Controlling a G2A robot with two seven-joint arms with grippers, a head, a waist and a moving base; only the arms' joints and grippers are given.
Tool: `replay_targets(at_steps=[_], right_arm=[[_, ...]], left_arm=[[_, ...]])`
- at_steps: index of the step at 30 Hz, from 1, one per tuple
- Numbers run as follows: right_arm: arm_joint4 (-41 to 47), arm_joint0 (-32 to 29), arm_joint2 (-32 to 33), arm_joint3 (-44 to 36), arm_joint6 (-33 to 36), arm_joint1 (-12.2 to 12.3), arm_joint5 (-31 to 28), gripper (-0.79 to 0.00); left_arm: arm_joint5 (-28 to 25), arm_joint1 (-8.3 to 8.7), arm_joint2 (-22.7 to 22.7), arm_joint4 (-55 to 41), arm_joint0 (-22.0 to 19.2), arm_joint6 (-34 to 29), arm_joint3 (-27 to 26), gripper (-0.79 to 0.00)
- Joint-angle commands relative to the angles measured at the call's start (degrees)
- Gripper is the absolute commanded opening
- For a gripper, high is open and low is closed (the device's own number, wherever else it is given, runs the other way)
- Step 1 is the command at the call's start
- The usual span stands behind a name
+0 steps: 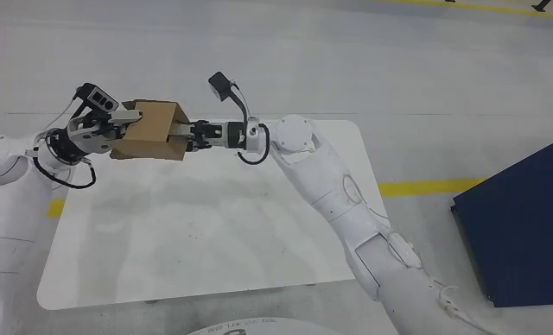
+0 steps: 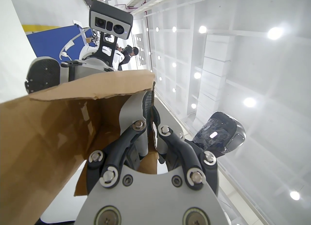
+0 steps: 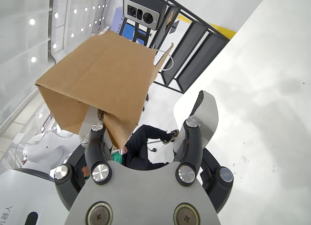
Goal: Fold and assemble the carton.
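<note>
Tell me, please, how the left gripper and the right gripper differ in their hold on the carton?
The left gripper is shut, pinching a wall of the carton; the right gripper is open, fingers spread wide. The left gripper grips one end; the right gripper sits at the opposite end, one finger against the cardboard. Both meet the same carton.
</note>
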Motion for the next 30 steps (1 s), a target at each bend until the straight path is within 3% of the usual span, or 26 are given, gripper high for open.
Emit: replay_targets(at_steps=[1, 23, 27, 30], right_arm=[[-0.2, 0.3, -0.3, 0.2, -0.3, -0.1, 0.3, -0.166], [8.7, -5.3, 11.2, -4.8, 6.9, 3.2, -3.2, -0.12], [10.7, -6.2, 12.9, -5.4, 8.2, 3.7, -3.5, -0.108], [13.5, -7.1, 15.2, -5.5, 9.8, 4.2, -4.0, -0.108]], left_arm=[[-0.1, 0.02, 0.0, 0.1, 0.0, 0.0, 0.0, -0.785], [0.1, 0.25, 0.1, 1.0, -0.3, 0.0, 0.0, -0.785], [-1.5, 1.04, 0.8, 12.6, -2.0, 0.4, -3.0, -0.785], [-2.2, 2.4, 2.5, 34.0, -3.5, 1.6, -9.6, -0.785]])
